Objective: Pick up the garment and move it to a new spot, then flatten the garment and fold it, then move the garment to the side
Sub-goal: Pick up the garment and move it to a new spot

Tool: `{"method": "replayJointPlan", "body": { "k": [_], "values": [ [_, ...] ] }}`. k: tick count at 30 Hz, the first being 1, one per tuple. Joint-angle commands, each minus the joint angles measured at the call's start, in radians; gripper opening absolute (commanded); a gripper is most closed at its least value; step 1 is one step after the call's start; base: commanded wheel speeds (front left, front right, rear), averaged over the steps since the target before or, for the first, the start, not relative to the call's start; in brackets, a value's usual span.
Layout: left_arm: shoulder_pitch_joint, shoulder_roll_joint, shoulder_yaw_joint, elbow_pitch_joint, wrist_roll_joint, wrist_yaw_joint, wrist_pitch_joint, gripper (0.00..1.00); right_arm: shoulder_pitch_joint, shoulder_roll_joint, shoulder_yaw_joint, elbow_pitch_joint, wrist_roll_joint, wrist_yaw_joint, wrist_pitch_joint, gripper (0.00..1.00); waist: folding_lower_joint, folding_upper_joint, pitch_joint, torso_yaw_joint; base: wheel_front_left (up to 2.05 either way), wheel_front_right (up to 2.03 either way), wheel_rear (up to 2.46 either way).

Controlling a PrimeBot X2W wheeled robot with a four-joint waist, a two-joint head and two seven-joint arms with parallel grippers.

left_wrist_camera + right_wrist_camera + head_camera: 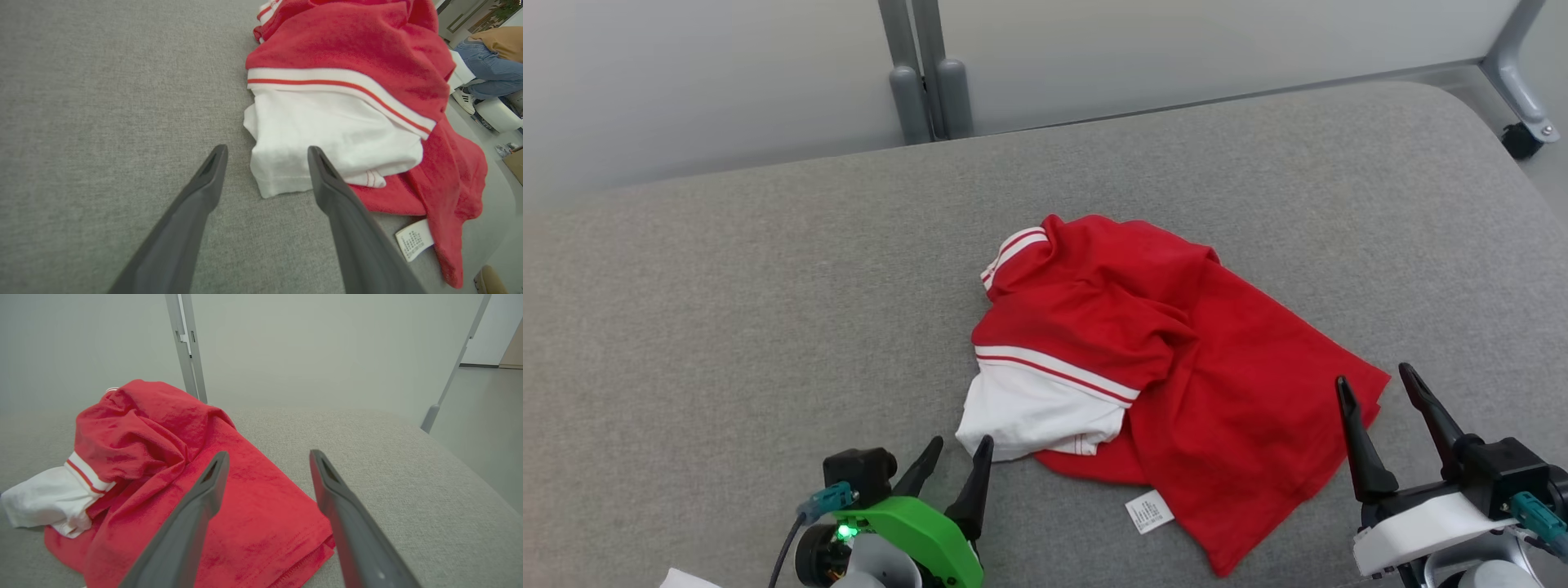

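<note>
Grey woven cloth covers the work surface [727, 327], which carries every item listed here.

1. Left gripper [964, 441]: fingers spread wide, nothing between them. It sits low over the surface. The white section [1029, 408] of the garment [1176, 327] lies just ahead of the fingertips and slightly to their right. In the left wrist view the right finger overlaps the near edge of that section. Contact cannot be confirmed.

2. Right gripper [1374, 374]: fingers spread wide, nothing clamped. Its left finger stands over the red corner of the garment; its right finger stands over bare cloth just outside that corner. Contact cannot be confirmed.

3. Garment: red with white, red-striped trim, lying crumpled between the two grippers and ahead of both. The bunched, raised part is nearer the left gripper. The flatter red part spreads towards the right gripper. A white label [1149, 512] lies on the surface at the near hem, between the grippers.

4. Beyond the garment: bare surface runs to the far edge. Pale partition panels [1176, 49] stand behind it, joined at a grey post [927, 73] far ahead of the left gripper. A black caster [1521, 139] sits far ahead of the right gripper, to its right.
</note>
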Motion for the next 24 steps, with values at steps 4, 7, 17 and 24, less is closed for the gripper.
{"method": "replayJointPlan", "body": {
  "k": [4,7,17,24],
  "values": [
    [-0.054,0.006,-0.016,0.08,-0.036,0.005,-0.002,1.0,-0.019,0.006,-0.005,0.001,0.005,-0.001,-0.001,1.0,0.0,0.0,0.053,-0.062,0.0,0.0,0.0],
    [-0.076,0.007,-0.023,0.12,-0.038,0.002,-0.021,0.7,-0.019,0.012,-0.006,0.0,0.004,-0.001,-0.001,1.0,0.0,0.0,0.058,-0.068,0.0,0.0,0.0],
    [-0.104,0.045,-0.059,-0.106,-0.095,-0.008,0.021,0.0,0.001,0.03,-0.019,0.014,0.005,-0.001,-0.001,1.0,0.0,0.0,0.04,-0.048,0.0,0.0,0.0],
    [-0.192,0.118,0.006,-0.611,-0.151,0.038,0.167,0.0,0.004,0.04,-0.013,0.021,0.009,-0.001,-0.001,1.0,0.0,0.0,0.015,-0.027,0.0,0.0,0.0]
  ]
}}
